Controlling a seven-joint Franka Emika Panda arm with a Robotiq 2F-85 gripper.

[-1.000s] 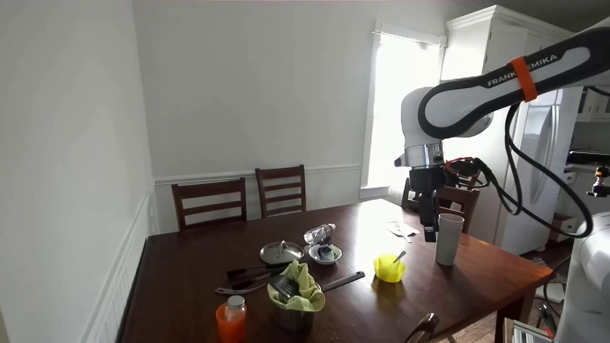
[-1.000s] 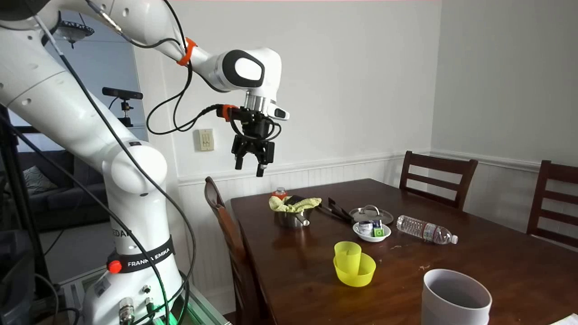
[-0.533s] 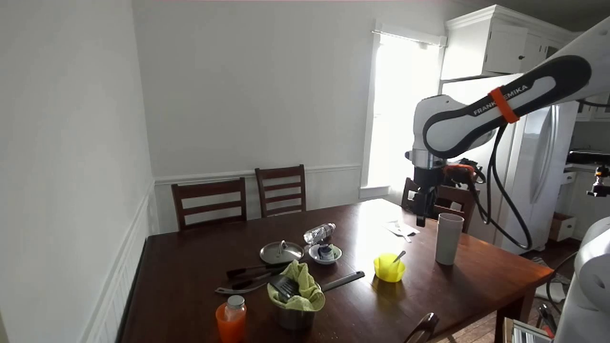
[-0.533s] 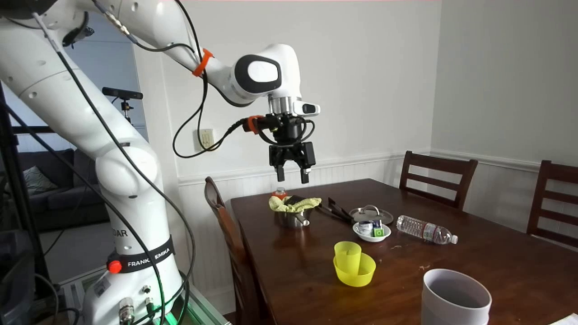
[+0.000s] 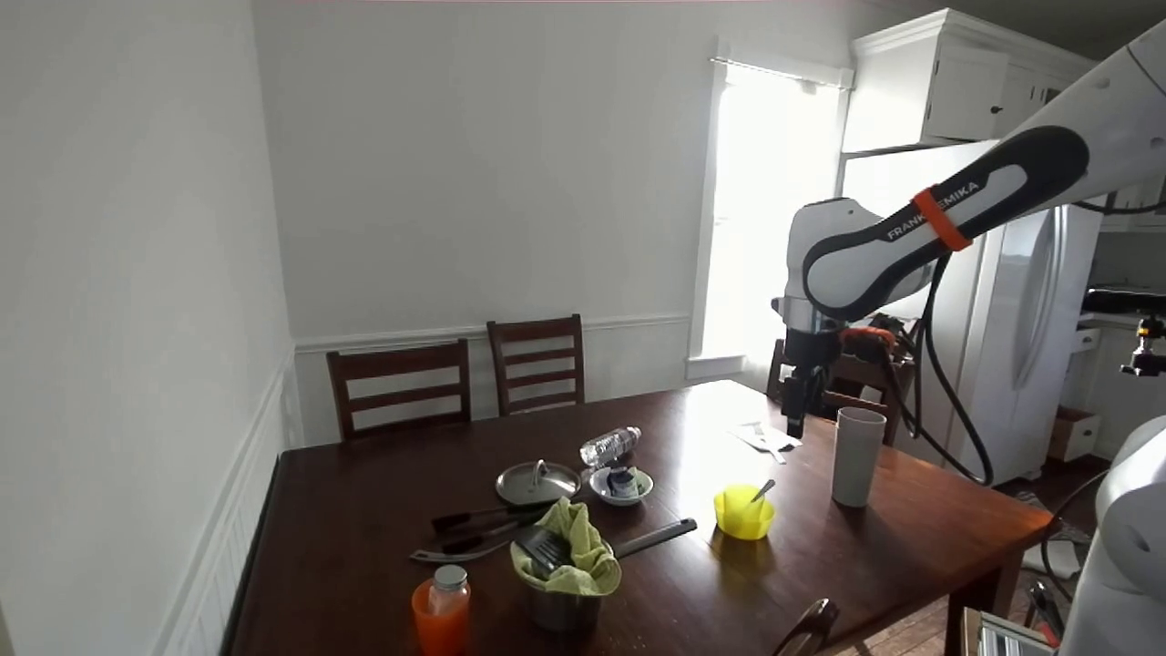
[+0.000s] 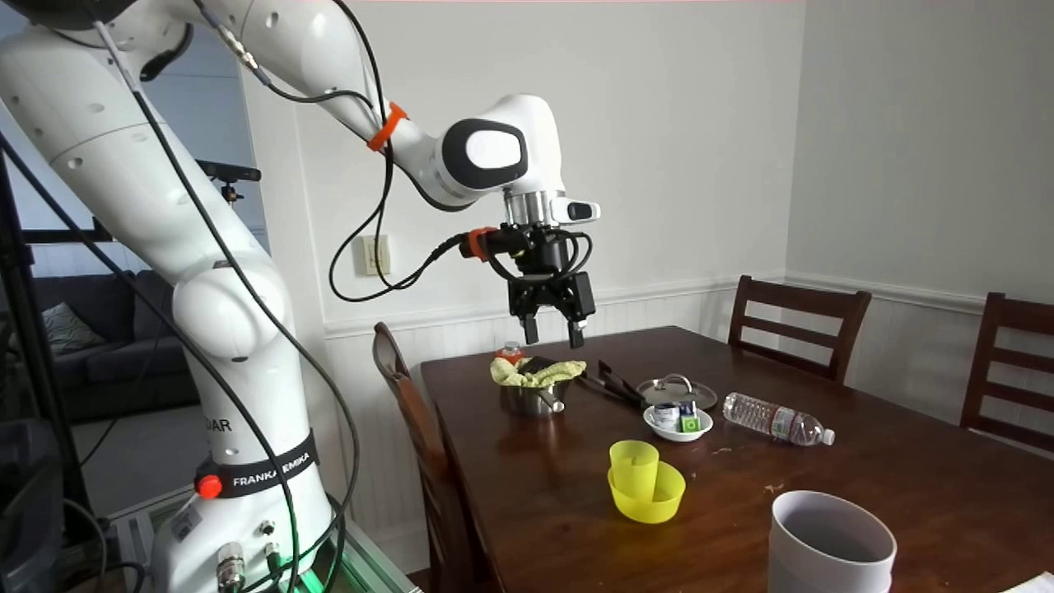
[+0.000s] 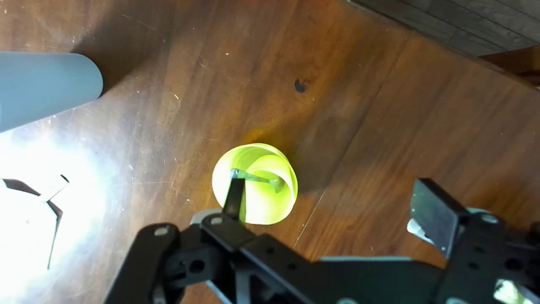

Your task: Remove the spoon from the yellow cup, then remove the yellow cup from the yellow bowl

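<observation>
The dark tabletop (image 6: 708,552) carries everything the task calls for. Over it reaches the robot arm (image 6: 486,156), coming from the left in an exterior view, with its gripper (image 6: 553,339) hanging high and touching nothing. The fingers stand wide apart, nothing between them. A tall grey tumbler (image 5: 858,460) stands upright to the right of the yellow bowl (image 6: 650,511) in both exterior views, apart from it; keep the descent clear of it.

The bowl sits on the tabletop and holds the yellow cup (image 6: 634,469), which stands inside it toward the left side in an exterior view. In the wrist view both show close to the finger on the left rather than midway in the gap, so the gripper probably needs to shift that way first.

Smallest is the spoon (image 7: 253,176), its lower end in the cup and its handle leaning out over the cup's rim. Lifting it out looks like the step in hand. The handle seems to run along the line between the fingertips, so turning the wrist would likely let the pads close across it. Pinch high, clear of both rims, then draw it up along its own lean; a sideways pull could tip the cup.
</observation>
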